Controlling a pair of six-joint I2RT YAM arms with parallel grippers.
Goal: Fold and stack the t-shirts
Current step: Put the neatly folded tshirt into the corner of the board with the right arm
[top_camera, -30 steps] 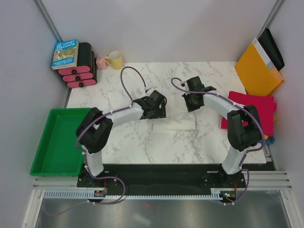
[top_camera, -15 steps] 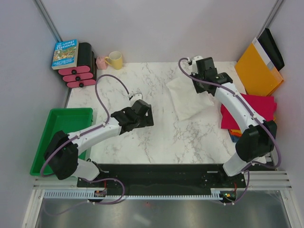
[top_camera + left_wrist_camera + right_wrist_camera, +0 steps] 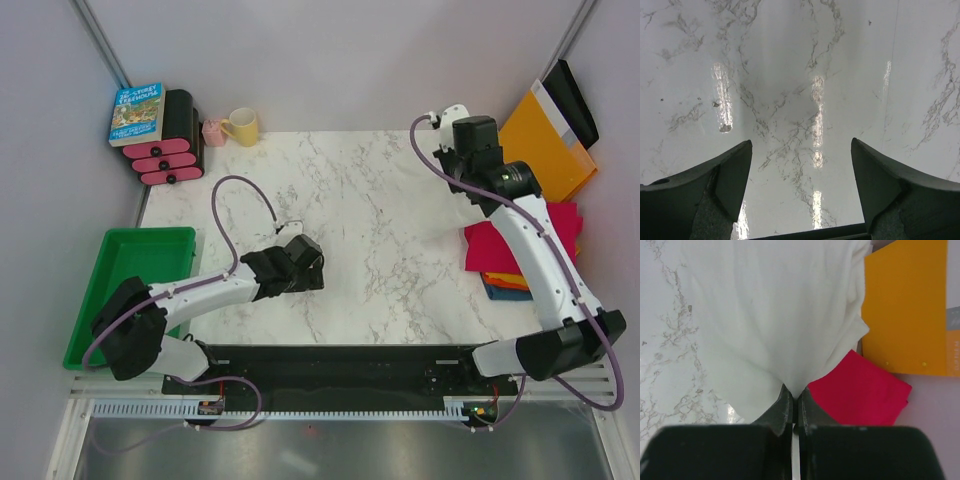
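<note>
A wrinkled white t-shirt (image 3: 775, 315) hangs by a pinched fold from my right gripper (image 3: 795, 392), which is shut on it and held high over the table's back right. In the top view the right gripper (image 3: 470, 150) and its arm hide only part of that shirt. Under it, to the right, lies a folded crimson t-shirt (image 3: 865, 390). From above, the crimson t-shirt (image 3: 525, 235) tops a stack at the right edge, with an orange one (image 3: 517, 283) and a dark blue one (image 3: 495, 291) peeking out below. My left gripper (image 3: 308, 275) (image 3: 800, 144) is open, low over bare marble tabletop (image 3: 790, 75).
An orange-yellow envelope (image 3: 545, 145) (image 3: 910, 305) leans at the back right. A green tray (image 3: 90, 300) sits off the table's left side. At the back left are a book (image 3: 137, 112) on black-and-pink blocks, a pink cup (image 3: 213, 131) and a yellow mug (image 3: 242, 126).
My right gripper lifted the white t-shirt off the table's middle and carried it to the back right. My left arm drew back toward the near left, open.
</note>
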